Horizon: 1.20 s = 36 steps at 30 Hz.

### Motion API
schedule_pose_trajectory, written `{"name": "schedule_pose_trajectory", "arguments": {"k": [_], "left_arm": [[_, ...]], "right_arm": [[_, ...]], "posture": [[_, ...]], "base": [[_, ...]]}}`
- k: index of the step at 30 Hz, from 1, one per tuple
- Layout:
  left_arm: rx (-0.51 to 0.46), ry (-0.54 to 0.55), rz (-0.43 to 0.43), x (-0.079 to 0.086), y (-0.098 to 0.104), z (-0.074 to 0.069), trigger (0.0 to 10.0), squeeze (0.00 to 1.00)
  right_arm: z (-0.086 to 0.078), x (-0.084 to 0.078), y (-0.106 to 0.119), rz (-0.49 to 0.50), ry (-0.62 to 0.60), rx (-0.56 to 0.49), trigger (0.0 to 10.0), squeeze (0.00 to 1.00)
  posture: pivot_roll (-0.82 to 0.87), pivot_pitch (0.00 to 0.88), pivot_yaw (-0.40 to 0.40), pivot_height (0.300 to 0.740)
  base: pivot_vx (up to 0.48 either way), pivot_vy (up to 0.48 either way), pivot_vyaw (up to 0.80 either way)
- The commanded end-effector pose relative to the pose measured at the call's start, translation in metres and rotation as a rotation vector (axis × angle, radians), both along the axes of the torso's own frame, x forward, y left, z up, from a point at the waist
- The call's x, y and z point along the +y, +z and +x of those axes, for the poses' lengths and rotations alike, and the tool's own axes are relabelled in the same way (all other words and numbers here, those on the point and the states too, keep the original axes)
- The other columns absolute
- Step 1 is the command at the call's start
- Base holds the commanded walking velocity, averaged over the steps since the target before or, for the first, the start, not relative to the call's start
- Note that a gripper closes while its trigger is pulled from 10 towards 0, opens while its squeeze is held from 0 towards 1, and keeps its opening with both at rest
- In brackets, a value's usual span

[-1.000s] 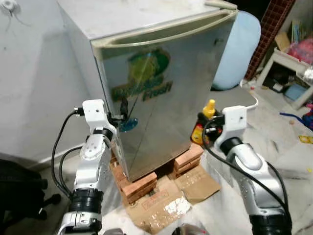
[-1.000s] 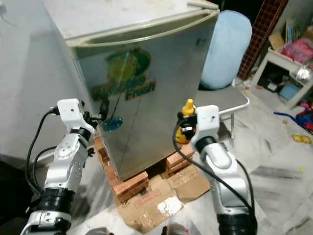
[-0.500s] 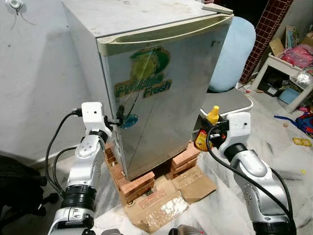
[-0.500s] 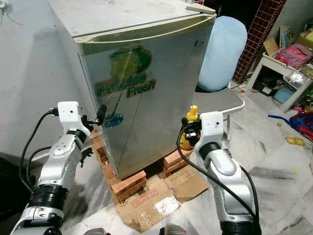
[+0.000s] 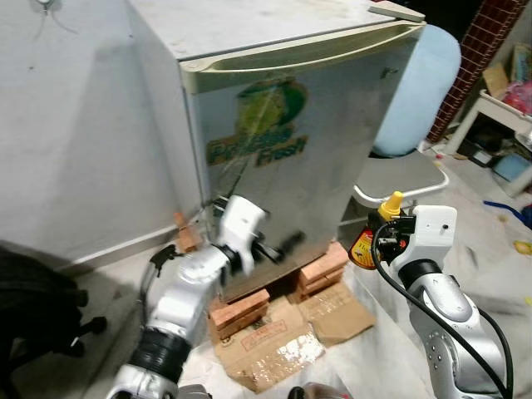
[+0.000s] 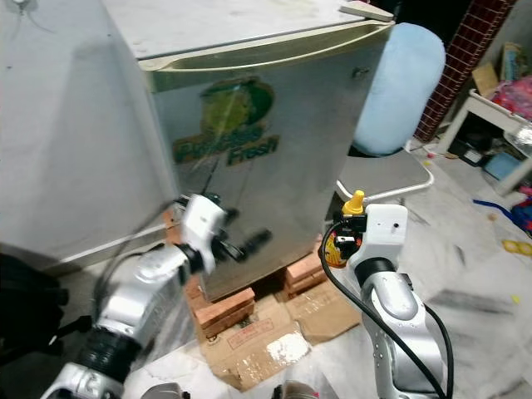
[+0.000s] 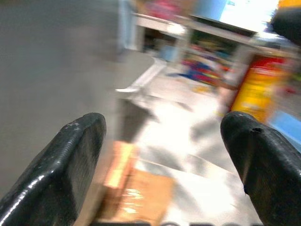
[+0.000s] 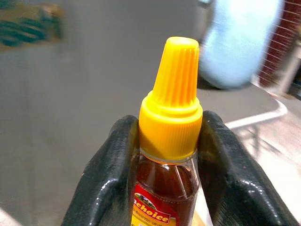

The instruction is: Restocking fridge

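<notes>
Even daylight, soft glare on fridge door point(image 5: 299, 166); left tool point(image 5: 278, 247) motion-blurred beside it, left wrist background smeared.

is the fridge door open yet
No, the silver fridge door sits flush and closed, while the right tool grips the yellow-capped sauce bottle.

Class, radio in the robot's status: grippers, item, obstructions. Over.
Left gripper open, empty, low before the fridge door. Right gripper shut on yellow-capped sauce bottle, upright, right of fridge. Door closed.
</notes>
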<state>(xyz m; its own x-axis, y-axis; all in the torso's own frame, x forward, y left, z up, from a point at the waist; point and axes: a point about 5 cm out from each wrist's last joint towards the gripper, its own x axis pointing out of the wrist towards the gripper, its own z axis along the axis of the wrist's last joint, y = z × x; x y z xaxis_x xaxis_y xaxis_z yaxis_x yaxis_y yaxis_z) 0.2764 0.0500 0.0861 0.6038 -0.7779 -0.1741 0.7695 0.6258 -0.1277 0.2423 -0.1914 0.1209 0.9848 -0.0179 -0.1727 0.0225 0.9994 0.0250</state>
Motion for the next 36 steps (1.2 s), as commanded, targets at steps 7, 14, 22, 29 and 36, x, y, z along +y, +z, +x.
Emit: {"name": "schedule_pose_trajectory", "arguments": {"k": [7,14,22,29,36], "left_arm": [[-0.072,0.112,0.078,0.014,0.005,0.001,10.0,0.00],[-0.056,0.331,0.105,0.050,0.001,0.000,10.0,0.00],[0.022,0.263,0.115,0.064,-0.001,-0.036,10.0,0.00],[0.014,0.278,0.131,0.066,-0.002,-0.035,10.0,0.00],[-0.017,0.320,0.141,0.071,0.007,-0.029,10.0,0.00]], "right_arm": [[-0.004,-0.020,0.005,-0.007,-0.150,0.005,10.0,0.00],[-0.004,-0.019,0.006,-0.007,-0.149,0.004,10.0,0.00],[0.002,-0.014,0.002,0.008,-0.139,0.024,10.0,0.00],[0.005,-0.012,0.003,0.009,-0.135,0.025,10.0,0.00],[0.008,-0.010,0.003,0.014,-0.137,0.022,10.0,0.00]], "posture": [[-0.04,0.000,-0.030,0.740],[-0.04,0.000,-0.031,0.740],[-0.01,0.000,-0.043,0.740],[0.00,0.000,-0.044,0.740],[0.00,0.000,-0.038,0.740]], "base": [[0.000,0.000,0.00],[0.000,0.000,0.00],[-0.172,0.263,-0.67],[-0.269,0.401,-0.80],[-0.148,0.382,-0.33]]}}
